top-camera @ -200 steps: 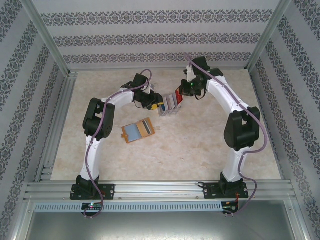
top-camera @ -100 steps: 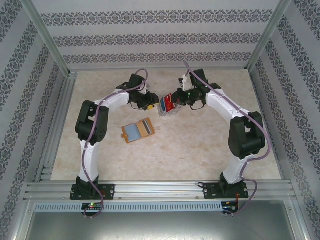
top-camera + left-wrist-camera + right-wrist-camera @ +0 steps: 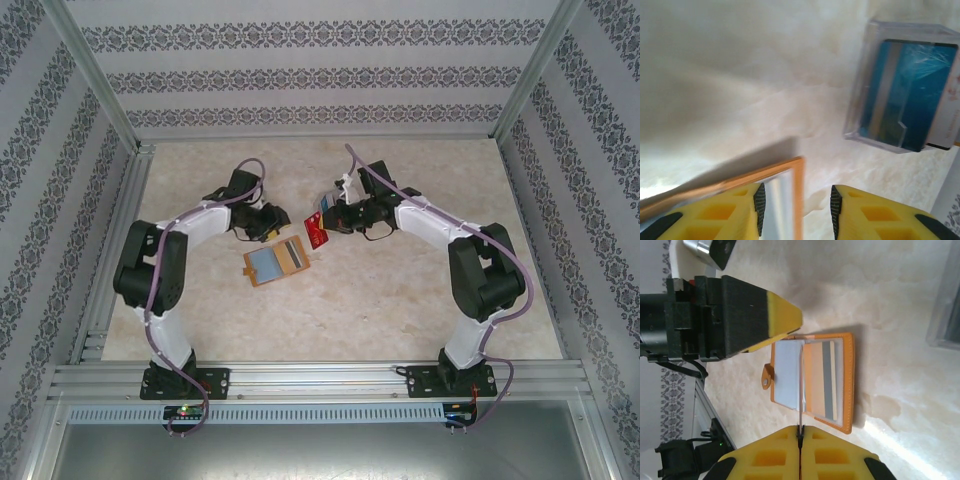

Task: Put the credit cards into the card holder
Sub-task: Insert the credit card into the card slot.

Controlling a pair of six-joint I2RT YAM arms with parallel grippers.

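Right wrist view: orange card holder (image 3: pixel 812 382) lies open, pale pockets showing; right gripper (image 3: pixel 800 436) pinches 1 credit card (image 3: pixel 317 231).

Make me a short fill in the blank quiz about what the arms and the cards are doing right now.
1. The right gripper is shut on a thin card coloured ___.
2. The card holder lies ___ on the table, pockets up.
3. Inside the clear box, the visible card is ___.
Missing words: red; open; blue.
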